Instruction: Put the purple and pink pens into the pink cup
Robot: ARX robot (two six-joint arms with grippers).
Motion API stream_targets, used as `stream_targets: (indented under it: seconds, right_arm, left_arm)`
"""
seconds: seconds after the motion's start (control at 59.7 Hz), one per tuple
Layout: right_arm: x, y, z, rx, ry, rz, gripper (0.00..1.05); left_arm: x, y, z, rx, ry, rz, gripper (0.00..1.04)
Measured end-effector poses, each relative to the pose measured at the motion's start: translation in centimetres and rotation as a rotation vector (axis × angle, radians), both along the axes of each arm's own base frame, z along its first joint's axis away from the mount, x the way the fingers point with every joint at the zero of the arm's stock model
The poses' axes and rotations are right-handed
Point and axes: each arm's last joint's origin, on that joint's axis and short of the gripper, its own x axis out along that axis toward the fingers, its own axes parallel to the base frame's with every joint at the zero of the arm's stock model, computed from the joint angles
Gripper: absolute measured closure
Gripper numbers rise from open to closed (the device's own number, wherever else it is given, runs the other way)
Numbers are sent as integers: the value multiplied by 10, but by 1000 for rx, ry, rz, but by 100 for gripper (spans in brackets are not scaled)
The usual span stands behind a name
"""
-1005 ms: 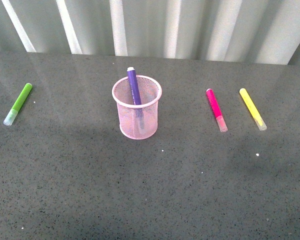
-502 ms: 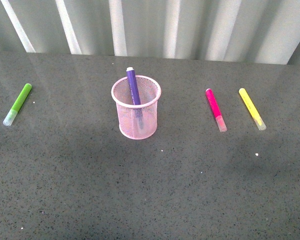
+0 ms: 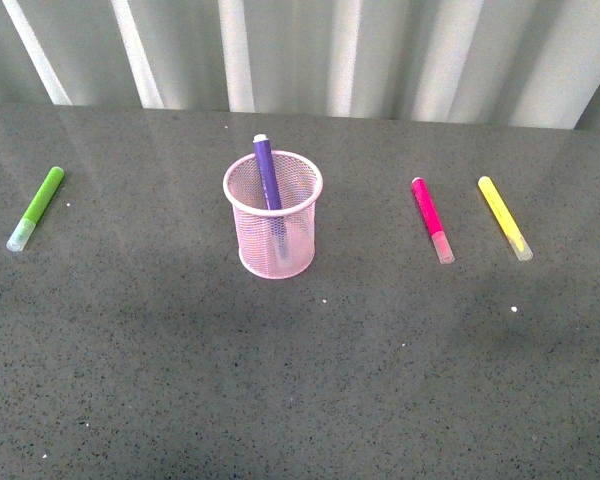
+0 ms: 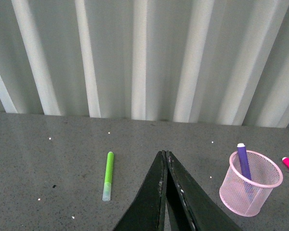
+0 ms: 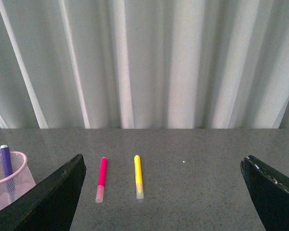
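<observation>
The pink cup (image 3: 273, 215) stands upright on the dark table, a little left of centre. The purple pen (image 3: 266, 171) leans inside it, its end poking above the rim. The pink pen (image 3: 431, 217) lies flat on the table well to the cup's right, clear cap toward me. No arm shows in the front view. In the left wrist view my left gripper (image 4: 164, 156) is shut and empty, with the cup (image 4: 251, 188) off to one side. In the right wrist view my right gripper (image 5: 164, 166) is wide open and empty, the pink pen (image 5: 101, 178) lying beyond one finger.
A lime-green marker (image 3: 36, 207) lies at the table's far left. A yellow marker (image 3: 504, 217) lies just right of the pink pen. A ribbed pale wall (image 3: 310, 50) closes off the back of the table.
The front view has shifted very slightly, so the cup and markers sit a pixel or two further left. The objects themselves have not moved.
</observation>
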Motion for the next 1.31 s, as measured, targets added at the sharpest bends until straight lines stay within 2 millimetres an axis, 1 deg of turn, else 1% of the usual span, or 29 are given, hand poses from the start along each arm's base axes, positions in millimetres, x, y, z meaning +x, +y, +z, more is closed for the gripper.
stream_targets:
  seconds: [0.703, 0.804, 0.854, 1.139, 1.306]
  right_arm:
    - [0, 0, 0, 0, 0, 0, 7]
    - [0, 0, 0, 0, 0, 0, 7]
    - [0, 0, 0, 0, 0, 0, 7]
    - [0, 0, 0, 0, 0, 0, 7]
    - [0, 0, 0, 0, 0, 0, 7]
  left_arm:
    - [-18, 0, 0, 0, -3, 0, 101]
    - [-26, 0, -5, 0, 32, 0, 101]
    - [-29, 0, -3, 0, 9, -1, 101]
    - [-29, 0, -3, 0, 4, -2, 101]
    - [-29, 0, -3, 0, 3, -2, 71]
